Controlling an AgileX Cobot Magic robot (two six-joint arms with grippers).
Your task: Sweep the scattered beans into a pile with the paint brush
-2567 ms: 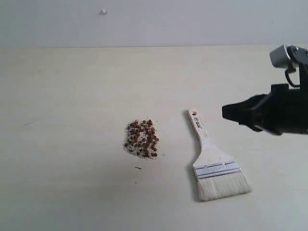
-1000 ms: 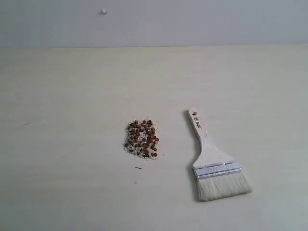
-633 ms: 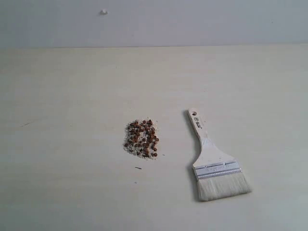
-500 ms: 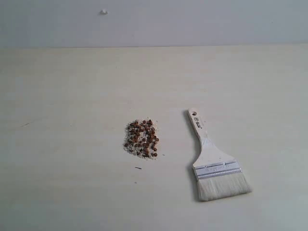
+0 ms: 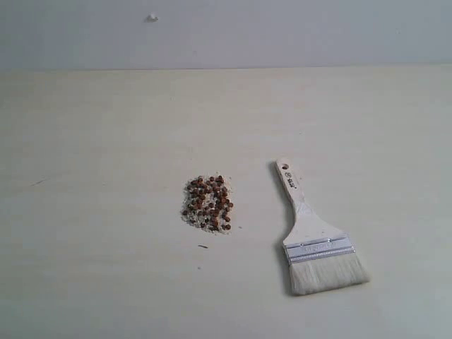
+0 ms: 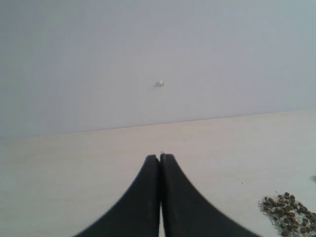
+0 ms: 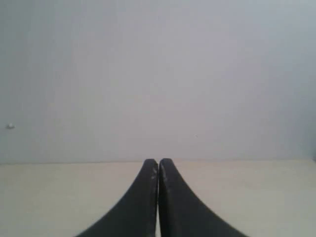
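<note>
beans heaped mid-frame | paint brush lower right, apart | worktop meets wall up top | left tool, right tool pressed together

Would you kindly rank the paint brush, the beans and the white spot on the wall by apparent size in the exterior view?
1. paint brush, clearly largest.
2. beans, a compact pile.
3. white spot on the wall, tiniest, though it sits farther back, so its true size is unsure.
</note>
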